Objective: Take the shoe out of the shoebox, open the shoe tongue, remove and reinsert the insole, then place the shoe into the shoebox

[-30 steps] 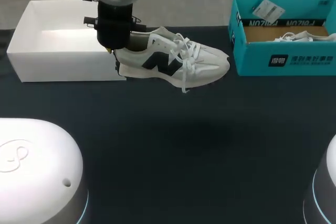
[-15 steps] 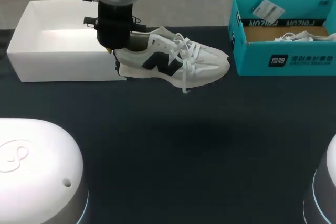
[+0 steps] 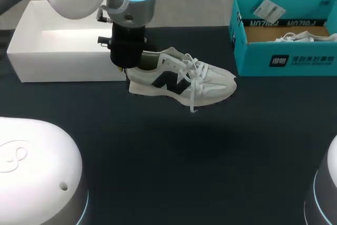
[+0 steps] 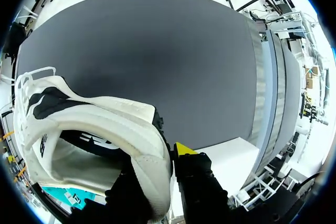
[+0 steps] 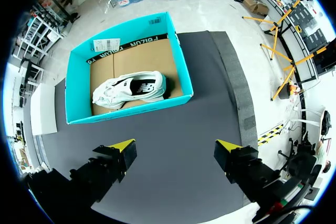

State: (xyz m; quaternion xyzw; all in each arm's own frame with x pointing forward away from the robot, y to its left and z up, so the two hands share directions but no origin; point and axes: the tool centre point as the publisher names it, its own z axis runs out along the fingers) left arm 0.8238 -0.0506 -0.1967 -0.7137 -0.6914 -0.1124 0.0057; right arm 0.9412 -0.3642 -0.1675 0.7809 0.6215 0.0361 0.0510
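The left gripper [image 3: 126,68] pinches the heel collar of a white sneaker [image 3: 181,80] with a dark side logo. In the left wrist view one yellow-tipped finger [image 4: 184,148] presses the outside of the heel while the other sits inside the shoe's opening. The sneaker hangs sideways from the gripper, clear of the dark table [image 3: 158,172]. Its heel is just in front of the open white shoebox [image 3: 52,51] and its toe points toward the teal shoebox [image 3: 284,51]. The laces dangle loose. The right gripper [image 5: 176,148] has its fingers spread wide, gripping nothing, above the table. The teal shoebox ahead of it holds a second white sneaker [image 5: 131,88].
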